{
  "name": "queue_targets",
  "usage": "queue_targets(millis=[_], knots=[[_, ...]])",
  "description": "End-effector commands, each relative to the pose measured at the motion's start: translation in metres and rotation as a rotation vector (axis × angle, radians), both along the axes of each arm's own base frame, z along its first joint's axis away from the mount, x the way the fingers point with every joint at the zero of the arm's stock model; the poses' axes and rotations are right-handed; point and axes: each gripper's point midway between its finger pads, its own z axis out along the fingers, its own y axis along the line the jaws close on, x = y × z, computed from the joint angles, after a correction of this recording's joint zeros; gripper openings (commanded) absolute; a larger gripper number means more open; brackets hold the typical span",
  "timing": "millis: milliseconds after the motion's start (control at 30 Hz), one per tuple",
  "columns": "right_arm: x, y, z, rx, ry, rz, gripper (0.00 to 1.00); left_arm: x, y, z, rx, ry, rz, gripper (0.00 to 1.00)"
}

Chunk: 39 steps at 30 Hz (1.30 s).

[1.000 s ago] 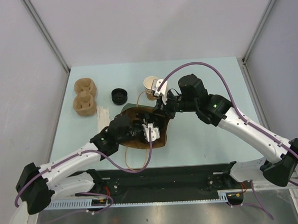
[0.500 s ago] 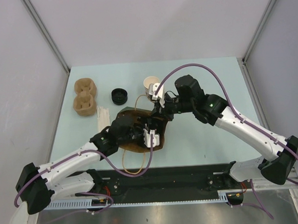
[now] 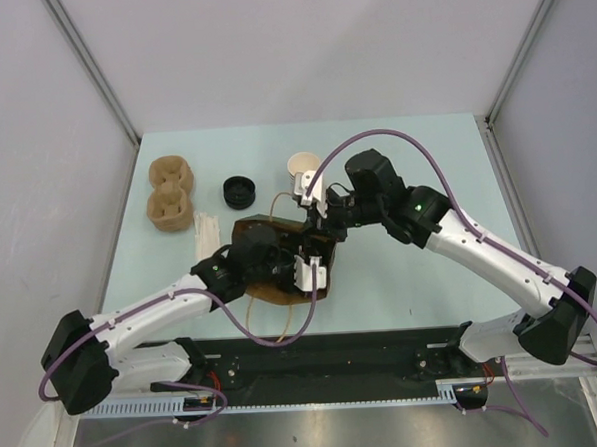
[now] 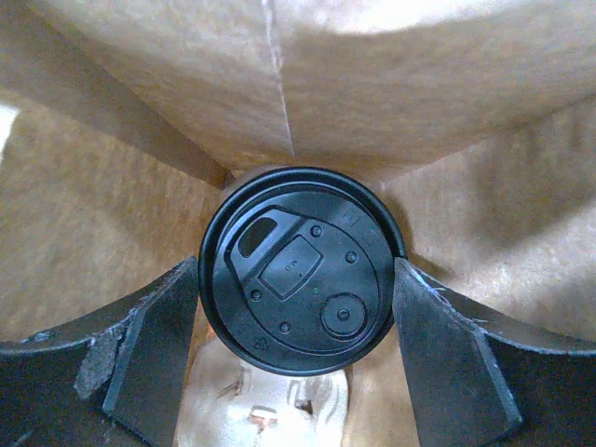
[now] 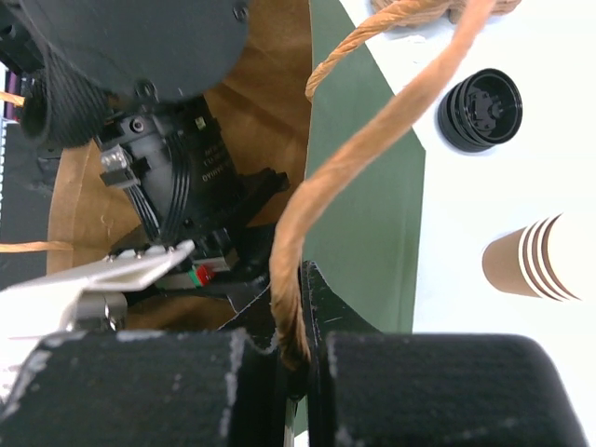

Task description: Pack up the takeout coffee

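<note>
The takeout coffee shows in the left wrist view as a round black lid facing the camera, deep inside the brown-lined bag. My left gripper is inside the bag, its fingers against both sides of the lid, shut on the cup. In the top view the left gripper is reached into the open bag. My right gripper is shut on the bag's tan rope handle and holds it up at the bag's green outer side; it is at the bag's far edge.
A loose black lid and a stack of nested tan cups sit behind the bag. Two brown pulp cup carriers and pale wooden stirrers lie at left. The bag's other handle loops toward the near edge.
My left gripper has pushed further into the bag. My right gripper has stayed nearly in place with the handle, and the bag mouth stands about as open as before.
</note>
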Motion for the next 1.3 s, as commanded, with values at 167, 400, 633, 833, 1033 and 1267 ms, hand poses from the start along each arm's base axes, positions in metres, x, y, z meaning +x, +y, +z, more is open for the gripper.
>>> queue_targets(millis=[167, 400, 633, 833, 1033, 1267], knots=[[0.001, 0.010, 0.031, 0.084, -0.011, 0.059, 0.00, 0.025, -0.006, 0.006, -0.027, 0.084, 0.051, 0.38], [0.022, 0.005, 0.024, 0.078, 0.068, 0.036, 0.00, 0.043, -0.009, 0.000, -0.012, 0.173, 0.073, 0.34], [0.058, -0.005, 0.012, 0.080, 0.160, -0.023, 0.00, 0.061, -0.014, -0.010, 0.018, 0.277, 0.087, 0.26], [0.085, -0.011, 0.004, 0.079, 0.213, -0.048, 0.00, 0.079, -0.013, -0.029, 0.054, 0.364, 0.116, 0.19], [0.110, -0.017, -0.004, 0.076, 0.244, -0.079, 0.00, 0.095, -0.015, -0.041, 0.080, 0.414, 0.135, 0.13], [0.130, -0.024, -0.012, 0.067, 0.264, -0.103, 0.00, 0.104, -0.009, -0.070, 0.127, 0.485, 0.163, 0.09]])
